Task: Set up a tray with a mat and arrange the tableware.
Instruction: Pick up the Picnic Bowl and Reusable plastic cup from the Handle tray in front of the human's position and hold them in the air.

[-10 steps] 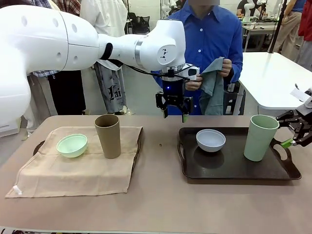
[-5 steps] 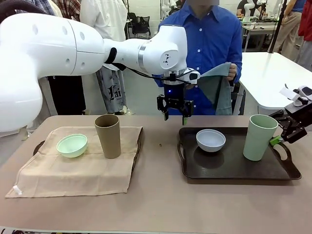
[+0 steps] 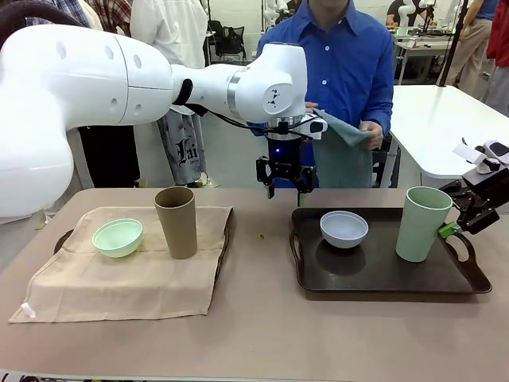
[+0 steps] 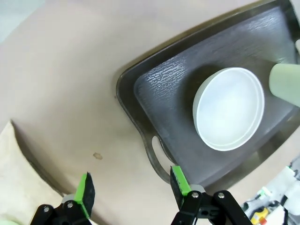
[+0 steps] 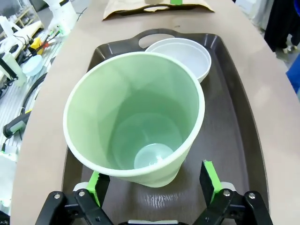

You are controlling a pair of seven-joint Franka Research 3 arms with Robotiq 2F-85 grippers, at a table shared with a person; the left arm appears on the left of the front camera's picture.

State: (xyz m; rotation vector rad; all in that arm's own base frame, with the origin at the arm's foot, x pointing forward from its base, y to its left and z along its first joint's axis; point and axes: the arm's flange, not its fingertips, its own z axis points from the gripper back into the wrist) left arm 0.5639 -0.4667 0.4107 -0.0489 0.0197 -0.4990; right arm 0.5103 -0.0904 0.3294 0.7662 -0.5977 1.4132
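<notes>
A dark tray [image 3: 382, 278] on the right holds a white bowl [image 3: 343, 228] and a pale green tumbler [image 3: 424, 223]. On the left, a beige mat [image 3: 119, 278] covers another tray and carries a mint green bowl [image 3: 118, 237] and a brown tumbler [image 3: 176, 221]. My left gripper [image 3: 285, 179] hangs open above the dark tray's far left corner; its wrist view shows the tray [image 4: 154, 89] and white bowl [image 4: 229, 108] below. My right gripper [image 3: 465, 223] is open beside the pale green tumbler [image 5: 136, 122], which stands just ahead of its green pads [image 5: 210, 180].
A person in a blue shirt stands at the far side holding a grey-green cloth [image 3: 342, 139] in both hands. A white table [image 3: 445, 119] lies behind at the right. Bare tabletop [image 3: 258, 263] runs between the two trays and along the front.
The person spread the cloth out, then lowered it. My left gripper dipped slightly. My right wrist shifted a little beside the pale green tumbler.
</notes>
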